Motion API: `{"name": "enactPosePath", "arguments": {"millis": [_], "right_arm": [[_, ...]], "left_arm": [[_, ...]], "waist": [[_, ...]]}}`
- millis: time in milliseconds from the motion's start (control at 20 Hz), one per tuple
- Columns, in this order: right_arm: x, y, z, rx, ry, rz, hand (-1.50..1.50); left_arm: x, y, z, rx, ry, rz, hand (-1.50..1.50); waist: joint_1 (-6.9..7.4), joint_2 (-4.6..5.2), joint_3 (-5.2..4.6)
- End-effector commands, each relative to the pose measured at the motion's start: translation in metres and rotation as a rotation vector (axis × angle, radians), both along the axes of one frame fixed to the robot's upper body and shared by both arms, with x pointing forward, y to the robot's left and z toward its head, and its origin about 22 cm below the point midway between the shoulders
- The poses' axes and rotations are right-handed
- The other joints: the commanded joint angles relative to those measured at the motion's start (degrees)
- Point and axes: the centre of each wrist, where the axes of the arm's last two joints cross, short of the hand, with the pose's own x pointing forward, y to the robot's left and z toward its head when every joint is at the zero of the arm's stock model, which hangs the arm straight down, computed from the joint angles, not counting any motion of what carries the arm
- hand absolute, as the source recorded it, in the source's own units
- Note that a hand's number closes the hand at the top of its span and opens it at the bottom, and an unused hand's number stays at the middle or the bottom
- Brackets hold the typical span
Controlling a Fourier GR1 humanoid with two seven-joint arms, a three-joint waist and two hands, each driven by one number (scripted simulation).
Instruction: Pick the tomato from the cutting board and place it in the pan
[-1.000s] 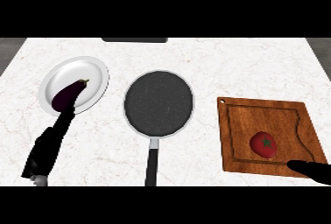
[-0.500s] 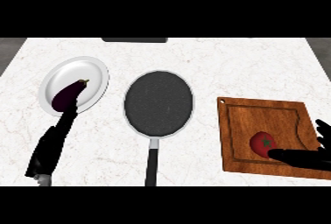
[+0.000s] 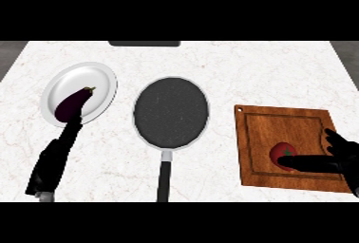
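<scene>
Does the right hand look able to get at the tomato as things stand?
Probably yes: the right hand is at the tomato, a finger lying across its near edge, and nothing else on the cutting board blocks it.

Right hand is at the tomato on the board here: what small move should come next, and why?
Probably close the right hand round the tomato. Its thumb lies along the tomato's lower edge and its fingers stand to the right, not yet curled round it; the tomato rests on the cutting board. Lifting toward the pan should wait until it is held.
</scene>
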Motion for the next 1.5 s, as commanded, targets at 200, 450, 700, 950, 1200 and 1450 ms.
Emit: {"name": "enactPosePath", "arguments": {"millis": [200,450,700,950,1200,1450], "right_arm": [[0.008,0.013,-0.013,0.044,0.143,-0.05,-1.5],[0.007,0.028,-0.029,0.026,0.151,-0.058,-1.5],[0.013,0.011,-0.038,0.027,0.148,-0.059,-1.5],[0.026,0.018,-0.061,0.055,0.125,-0.053,-1.5],[0.022,0.031,-0.081,0.05,0.055,-0.111,1.5],[0.022,0.03,-0.069,0.1,-0.011,-0.102,1.5]], "left_arm": [[0.002,0.0,-0.006,0.003,0.0,0.002,0.0],[-0.001,-0.003,-0.009,0.014,0.006,0.01,0.0],[-0.01,0.005,0.009,0.016,-0.01,0.011,0.0],[0.015,0.005,0.003,-0.008,0.015,0.006,0.0],[0.002,0.011,-0.007,-0.002,-0.005,-0.012,0.0],[-0.013,-0.017,-0.001,-0.001,0.009,0.009,0.0]], "waist": [[-0.62,-0.08,0.01],[-0.53,-0.11,-0.01],[-0.49,-0.17,0.05],[-0.69,0.0,0.06],[-0.51,-0.04,0.05],[-0.56,-0.16,0.08]]}}
